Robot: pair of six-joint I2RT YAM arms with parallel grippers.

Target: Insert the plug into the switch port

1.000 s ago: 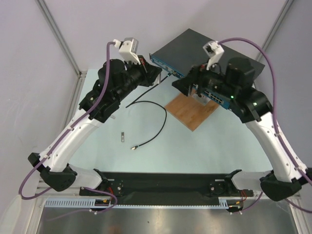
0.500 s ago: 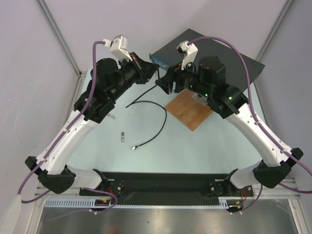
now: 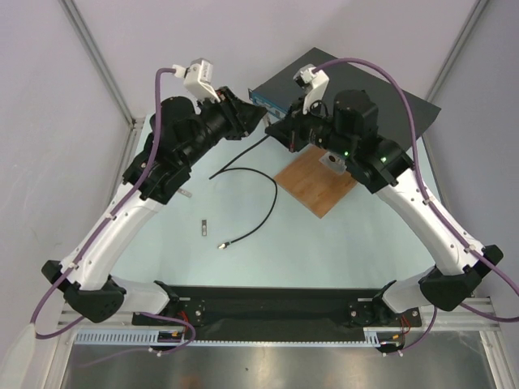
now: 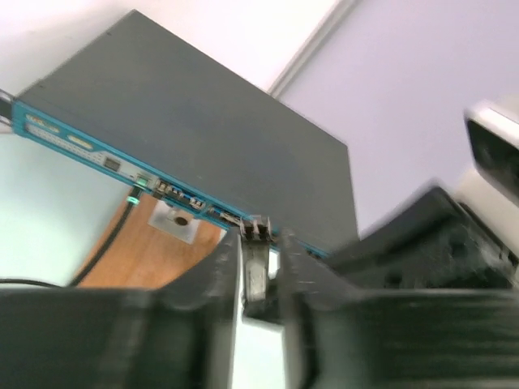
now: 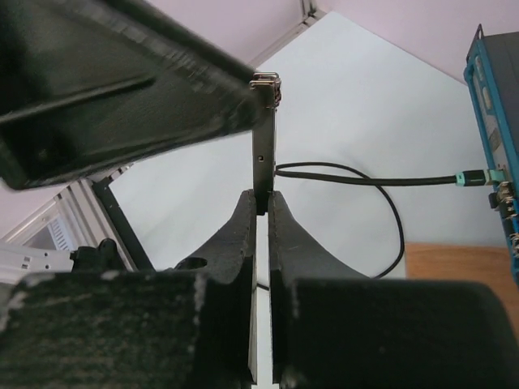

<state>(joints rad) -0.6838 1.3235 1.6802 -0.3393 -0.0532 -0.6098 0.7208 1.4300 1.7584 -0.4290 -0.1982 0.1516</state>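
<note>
Pinching the plug (image 5: 261,154) at its base, the right gripper (image 5: 261,201) holds it in line with its fingers (image 5: 243,243), latch end outward, near the switch (image 4: 203,138). The left gripper (image 4: 258,243) sits narrow around it; whether it clamps cannot be told.

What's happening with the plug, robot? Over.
Right gripper shut on plug. Left gripper at its far end, grip unclear. Switch close by, one cable already in.

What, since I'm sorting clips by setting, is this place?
Probably a robotics lab test cell: two arms bolted to a table, plain panel walls, and a switch with a cable set out.
</note>
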